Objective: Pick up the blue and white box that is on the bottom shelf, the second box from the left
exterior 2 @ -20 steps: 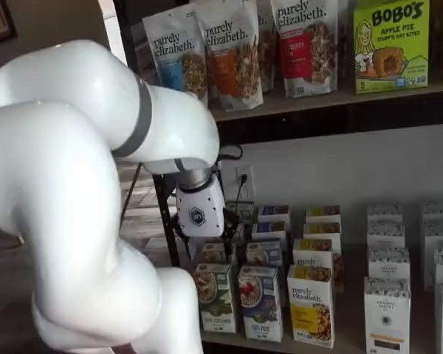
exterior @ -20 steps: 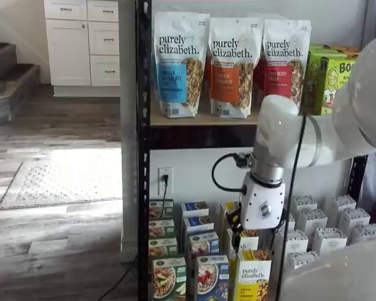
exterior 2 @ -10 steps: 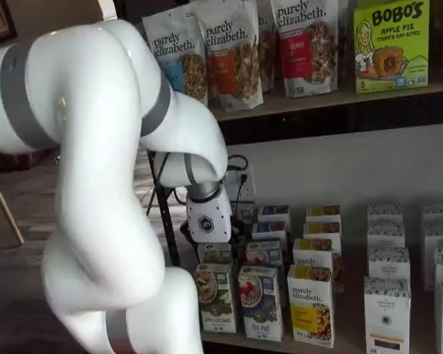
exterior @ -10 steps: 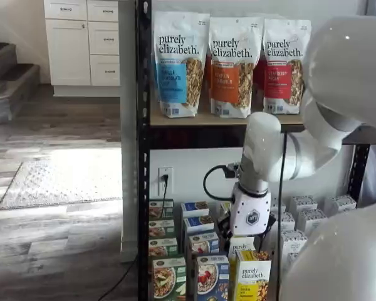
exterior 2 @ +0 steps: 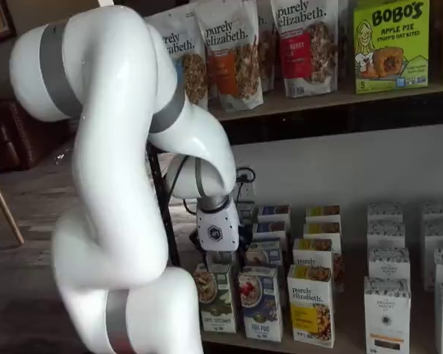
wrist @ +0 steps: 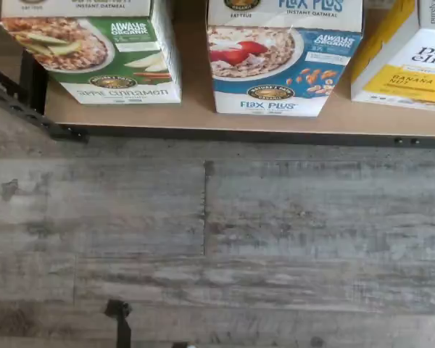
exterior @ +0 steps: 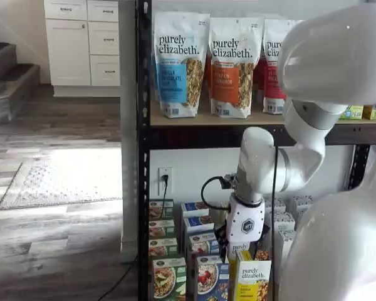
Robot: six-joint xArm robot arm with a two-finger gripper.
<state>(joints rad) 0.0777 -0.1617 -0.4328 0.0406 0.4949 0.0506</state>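
Claw (exterior 2: 220,256) hangs under its white body just above the front row of cartons in a shelf view; fingers are hidden against the cartons, but jaws judged fully apart, nothing held. Blue box (wrist: 283,54) stands upright at the front edge of the bottom shelf (wrist: 239,119), between the green box (wrist: 90,51) and the yellow box (wrist: 406,58), touching neither; also seen in both shelf views (exterior: 212,277) (exterior 2: 261,302). Step in hand, as judged: approach, grasp not yet made; wrist view looks mostly at floor in front of the shelf, so the claw seems short of the box. Next move calls for centring over the blue box, descending with fingers clear of both neighbours, then closing. Arm (exterior 2: 111,169) folds high, forearm dropping steeply; wrist points downward.
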